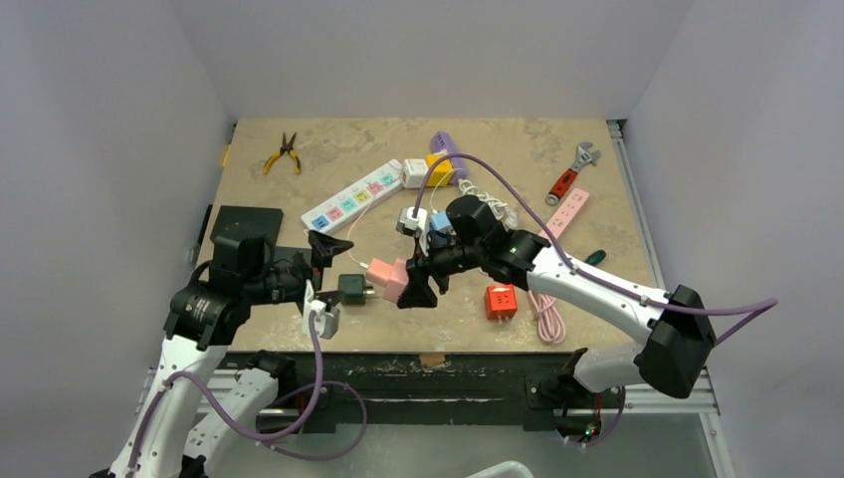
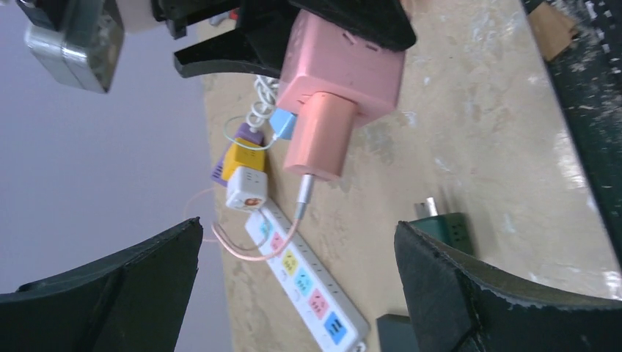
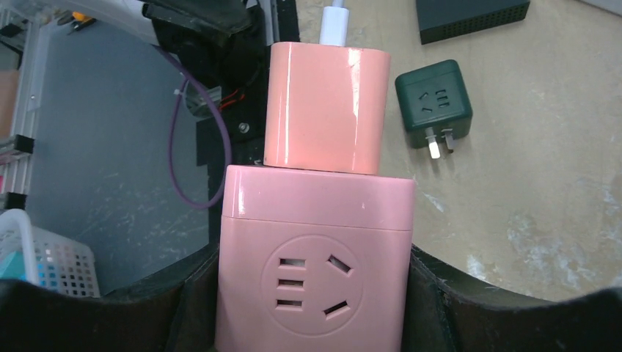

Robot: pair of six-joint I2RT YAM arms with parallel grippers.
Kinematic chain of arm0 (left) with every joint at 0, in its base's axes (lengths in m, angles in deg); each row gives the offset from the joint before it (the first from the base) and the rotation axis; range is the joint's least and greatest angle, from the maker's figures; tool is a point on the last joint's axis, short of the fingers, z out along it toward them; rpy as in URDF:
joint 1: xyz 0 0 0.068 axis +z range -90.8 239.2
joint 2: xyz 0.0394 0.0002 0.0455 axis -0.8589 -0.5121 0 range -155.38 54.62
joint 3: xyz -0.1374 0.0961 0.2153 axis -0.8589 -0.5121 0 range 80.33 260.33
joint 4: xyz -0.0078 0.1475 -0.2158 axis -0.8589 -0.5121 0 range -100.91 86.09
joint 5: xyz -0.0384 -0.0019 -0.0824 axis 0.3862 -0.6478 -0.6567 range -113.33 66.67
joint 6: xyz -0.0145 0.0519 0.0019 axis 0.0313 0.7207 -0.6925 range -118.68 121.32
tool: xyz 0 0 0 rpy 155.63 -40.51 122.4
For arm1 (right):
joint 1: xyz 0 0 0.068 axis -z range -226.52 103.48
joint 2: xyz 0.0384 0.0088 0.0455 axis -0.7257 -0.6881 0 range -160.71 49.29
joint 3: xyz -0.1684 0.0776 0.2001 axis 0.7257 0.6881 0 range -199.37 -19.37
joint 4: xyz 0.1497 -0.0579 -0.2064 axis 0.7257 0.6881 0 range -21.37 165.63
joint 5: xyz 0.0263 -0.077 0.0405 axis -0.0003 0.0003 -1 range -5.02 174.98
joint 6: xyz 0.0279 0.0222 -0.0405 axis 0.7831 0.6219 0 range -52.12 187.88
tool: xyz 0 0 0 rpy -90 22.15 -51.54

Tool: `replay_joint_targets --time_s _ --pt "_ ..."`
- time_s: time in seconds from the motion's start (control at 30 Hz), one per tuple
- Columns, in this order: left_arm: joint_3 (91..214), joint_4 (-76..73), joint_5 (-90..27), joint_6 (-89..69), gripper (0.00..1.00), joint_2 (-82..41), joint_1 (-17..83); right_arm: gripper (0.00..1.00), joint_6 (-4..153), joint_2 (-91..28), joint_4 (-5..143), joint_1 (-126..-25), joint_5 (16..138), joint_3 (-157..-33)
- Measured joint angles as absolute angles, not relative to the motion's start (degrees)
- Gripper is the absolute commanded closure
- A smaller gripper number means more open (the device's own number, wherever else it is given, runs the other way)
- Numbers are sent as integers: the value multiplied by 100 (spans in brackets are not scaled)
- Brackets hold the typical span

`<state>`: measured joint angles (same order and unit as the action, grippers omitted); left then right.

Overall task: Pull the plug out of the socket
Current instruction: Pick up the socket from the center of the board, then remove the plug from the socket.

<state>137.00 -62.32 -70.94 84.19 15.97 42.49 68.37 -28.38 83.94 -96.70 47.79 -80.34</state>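
The pink plug (image 3: 326,106) sat fully home in one face of the pink socket (image 3: 315,271), no gap showing at the seam, with its thin cable (image 2: 302,198) leaving the far end. Both hung above the table (image 3: 557,220), not resting on it. The right gripper (image 1: 418,284) had the socket cube clamped between its two fingers, jaws partly closed, pressing on opposite side walls and clear of the plug. The left gripper (image 2: 297,235) faced the plug from the cable end with its fingers spread wide — holding nothing, touching neither plug nor cable. A dark green adapter (image 3: 433,103) lay on the table near the pair, and a white power strip (image 2: 308,282) lay further back.

The likely trouble lay in how close the body of the plug sat to the cube. If the left fingers closed too far forward, they would pinch the socket as well, and the pull would only fight the right arm. A pull off the prongs' axis could bind them — or drag the smooth cube out of the right fingers. Closing on the cable rather than the body might strain it.
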Motion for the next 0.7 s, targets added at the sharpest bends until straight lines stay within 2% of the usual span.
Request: replay_joint_targets --time_s 0.17,0.33,0.43,0.57,0.7 --pt "13427 -5550 -6961 8760 0 1638 3888 100 7019 -2877 8532 -9670 4541 -8099" --pt "13245 -5491 -6777 9265 2 1673 3379 100 7165 -3245 8587 -9670 4331 -8480" --pt "13191 -5423 -6565 9492 14 1584 3106 100 7224 -3424 8617 -9670 4246 -8631" --pt "13184 -5172 -6213 9477 41 1324 2778 100 7268 -3481 8670 -9665 4178 -8696" --pt "13184 -4877 -5820 9245 62 1063 2518 100 7305 -3481 8696 -9665 4121 -8707"
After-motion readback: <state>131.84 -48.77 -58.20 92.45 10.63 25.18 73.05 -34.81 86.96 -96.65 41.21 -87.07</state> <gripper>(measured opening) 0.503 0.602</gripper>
